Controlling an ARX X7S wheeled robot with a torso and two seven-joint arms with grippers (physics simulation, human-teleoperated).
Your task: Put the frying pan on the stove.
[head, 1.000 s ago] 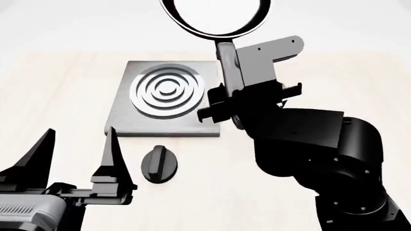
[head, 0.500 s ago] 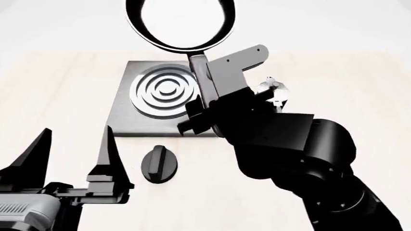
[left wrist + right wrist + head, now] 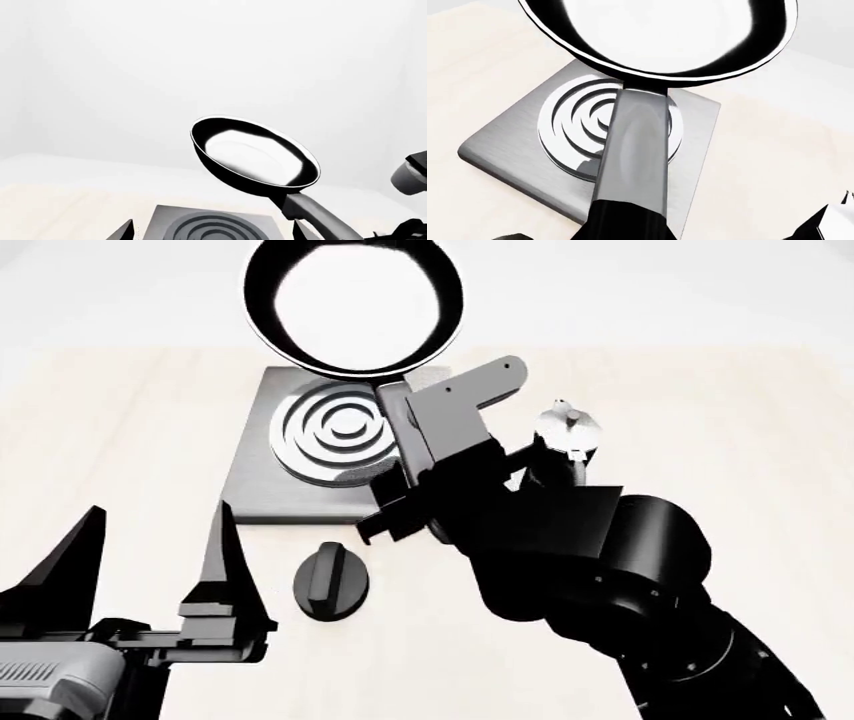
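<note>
The frying pan (image 3: 354, 305), glossy black with a bright shiny inside, hangs tilted in the air over the far edge of the stove (image 3: 260, 485). My right gripper (image 3: 408, 458) is shut on the pan's long handle (image 3: 396, 410), just right of the stove's raised rings (image 3: 340, 430). In the right wrist view the handle (image 3: 635, 150) runs over the grey stove (image 3: 514, 145) up to the pan (image 3: 660, 35). My left gripper (image 3: 160, 530) stands open near the front left with nothing between its fingers. The left wrist view shows the pan (image 3: 257, 157) above the stove (image 3: 175, 224).
A small round black knob (image 3: 331, 582) lies on the pale wooden table (image 3: 120, 420) just in front of the stove. A small pale pot-like object (image 3: 571, 426) stands right of the stove, beside my right arm.
My right arm has carried the pan leftwards, from right of the stove to over its far edge. The pale object behind the arm has come into view. The left gripper has hardly moved.
</note>
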